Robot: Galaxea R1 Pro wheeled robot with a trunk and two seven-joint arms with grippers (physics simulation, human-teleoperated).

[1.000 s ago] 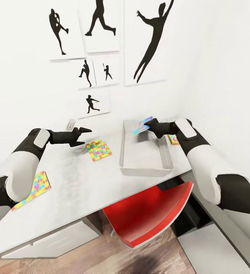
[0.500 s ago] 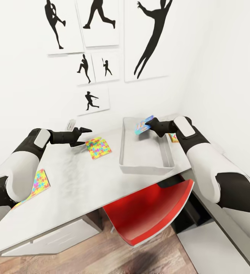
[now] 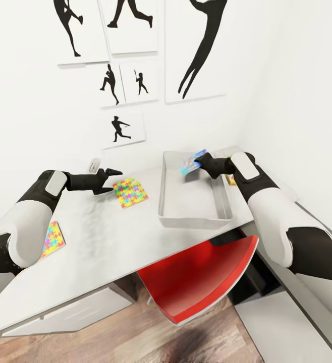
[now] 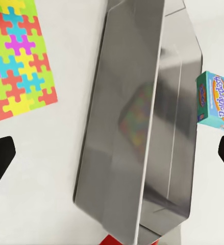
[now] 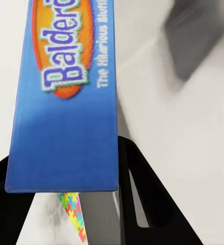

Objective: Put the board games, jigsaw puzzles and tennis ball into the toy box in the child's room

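Gripping a small flat blue printed board game box [image 3: 192,162], the right gripper [image 3: 199,163] holds it tilted in the air over the far end of the grey rectangular lidless toy box [image 3: 194,194]. In the right wrist view the blue box [image 5: 66,97] sits clamped between the two black fingers [image 5: 142,204], its orange oval logo facing the camera. The left wrist view shows the same box [image 4: 214,99] hanging above the bin's far wall [image 4: 188,76].

Toward the worktop's left half, the left gripper [image 3: 113,180] hovers with its fingers spread apart and nothing between them, just beside one thin square jigsaw mat of yellow, green, blue, pink and orange pieces [image 3: 130,192]. That mat lies flat on the long white worktop [image 3: 100,242], between the left gripper and the toy box, near the back edge. A second jigsaw mat [image 3: 51,239] lies at the worktop's left edge, partly hidden by the left arm. The toy box rests at the worktop's right end, close to the corner by the walls. A small orange printed box [image 3: 230,179] shows past the bin's right side, mostly hidden by the right arm. A red chair seat [image 3: 201,277] sits under the worktop's front edge.
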